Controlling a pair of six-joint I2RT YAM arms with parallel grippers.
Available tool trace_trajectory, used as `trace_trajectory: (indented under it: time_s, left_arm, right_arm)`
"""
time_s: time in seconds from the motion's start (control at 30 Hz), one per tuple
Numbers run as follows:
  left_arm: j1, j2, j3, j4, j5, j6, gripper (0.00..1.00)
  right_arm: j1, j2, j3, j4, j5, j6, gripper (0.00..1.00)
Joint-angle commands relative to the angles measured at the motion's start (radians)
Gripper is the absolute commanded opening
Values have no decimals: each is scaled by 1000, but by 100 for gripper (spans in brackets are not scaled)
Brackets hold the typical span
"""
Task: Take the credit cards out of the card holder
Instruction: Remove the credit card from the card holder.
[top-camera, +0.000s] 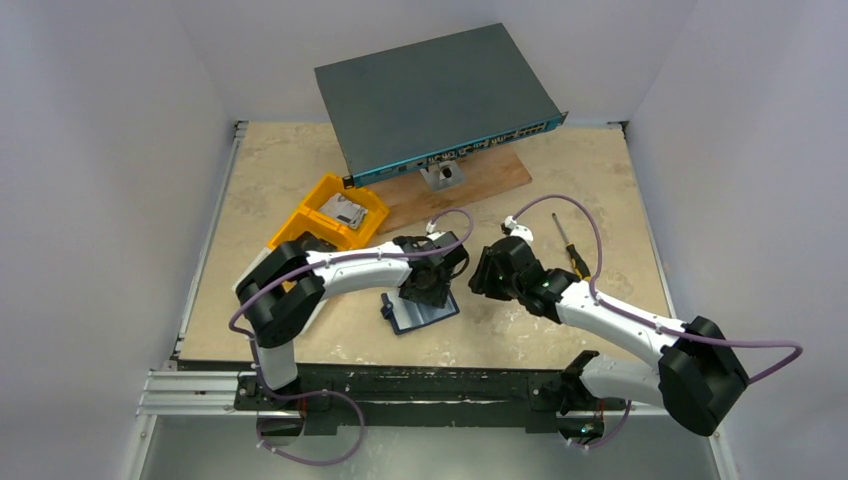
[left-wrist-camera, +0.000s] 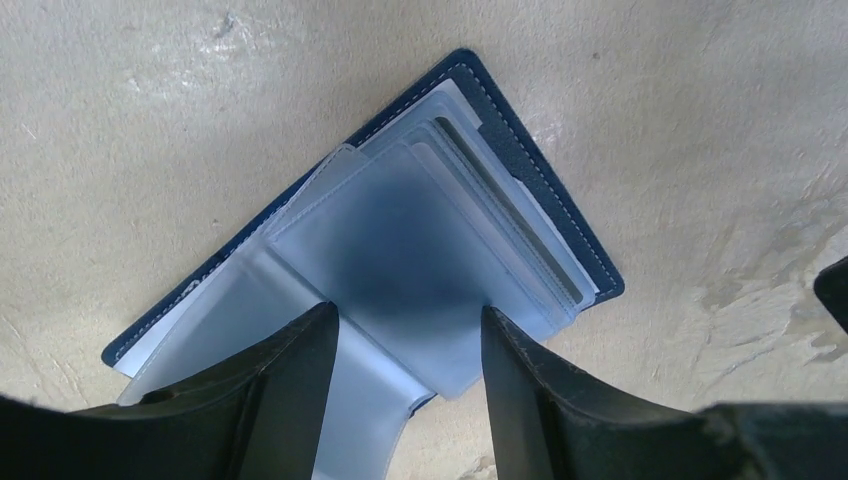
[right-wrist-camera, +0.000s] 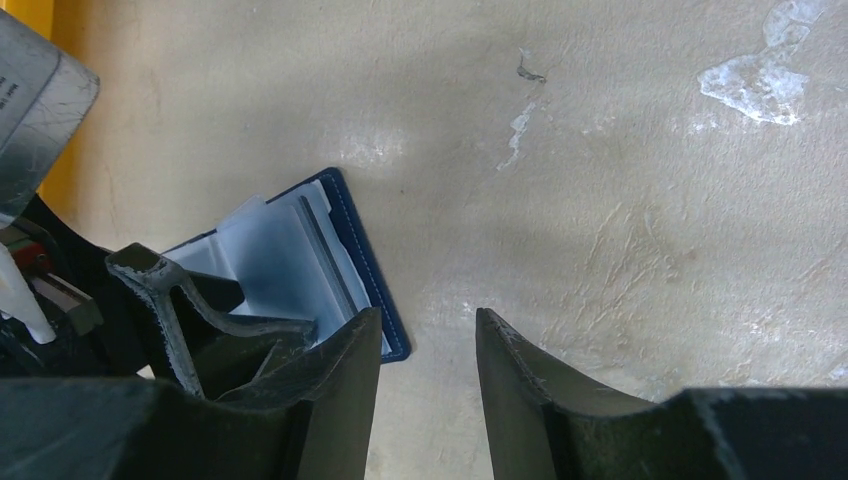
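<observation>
- The card holder (top-camera: 428, 316) lies open on the surface (top-camera: 520, 335) at the lower centre of the top view. Its long axis runs from lower left to upper right, and a black tab (top-camera: 387, 306) sticks out at its left end.
- The left gripper (left-wrist-camera: 405, 375) hangs right over the holder, its jaws spread, with one fanned-out clear sleeve (left-wrist-camera: 400, 250) between the fingers. Whether they touch the sleeve is unclear.
- The holder has a dark navy cover with pale stitching and is lined with cloudy, see-through sleeves. The gripper's shadow darkens the sleeves' middle, and the fingers cut off the holder's lower end.
- The credit cards (left-wrist-camera: 520, 215) show only as thin, stacked pale edges along the right half. Card and sleeve are hard to tell apart.
- The right gripper (right-wrist-camera: 425, 385), jaws also spread, is over bare surface just right of the holder's navy edge.
- A screwdriver (top-camera: 572, 255) lies right of centre.
- Farther back are yellow bins (top-camera: 330, 215), a wooden board (top-camera: 480, 180) and a tilted grey switch box (top-camera: 430, 90).
</observation>
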Motion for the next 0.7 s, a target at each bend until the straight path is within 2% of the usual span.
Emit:
trace_trajectory:
  time_s: [0.0,0.27,0.53,0.67]
  left_arm:
    - [-11,18,-5,47,-31,37,53]
    - [-12,15,-47,230,122,133,27]
    - [-3,-15,-39,267,225,114,2]
    - [24,-43,-114,352,309,63,0]
  right_arm:
    - [-6,-15,-4,-8,24,9,40]
    - [-5,-23,6,-30,42,6,39]
    - [-4,-13,-4,15,-10,-20,38]
    - [-2,18,-24,84,-98,-25,37]
